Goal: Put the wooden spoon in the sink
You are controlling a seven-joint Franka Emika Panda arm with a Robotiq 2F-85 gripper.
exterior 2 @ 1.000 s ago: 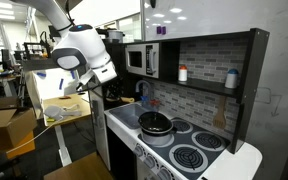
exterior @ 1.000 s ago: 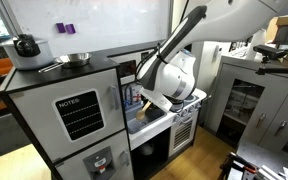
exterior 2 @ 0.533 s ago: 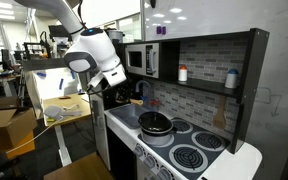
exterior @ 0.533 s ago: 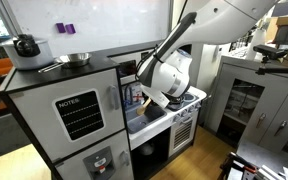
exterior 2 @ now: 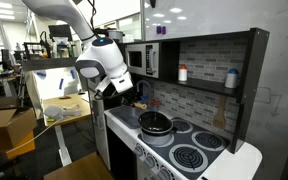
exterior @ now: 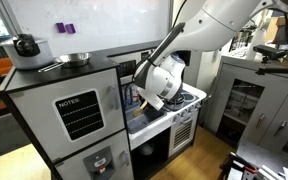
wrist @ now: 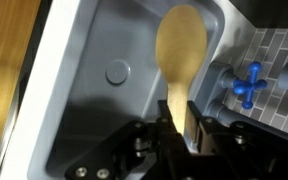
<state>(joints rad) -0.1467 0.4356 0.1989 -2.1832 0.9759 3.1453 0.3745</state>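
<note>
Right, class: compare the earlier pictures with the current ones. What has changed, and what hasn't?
The gripper, shut on the wooden spoon, has moved across and now hangs over the sink. The dark pan on the stove has not moved.

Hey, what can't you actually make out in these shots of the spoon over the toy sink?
- The wooden spoon, wrist view: the handle's end vanishes into the dark, blurred pincer.
- The sink, wrist view: its near end is covered by the pincer; in an exterior view the arm blocks the basin.
- The spoon, both exterior views: too small to make out in fine detail.
- Gap between spoon and sink floor: no view settles it.
</note>
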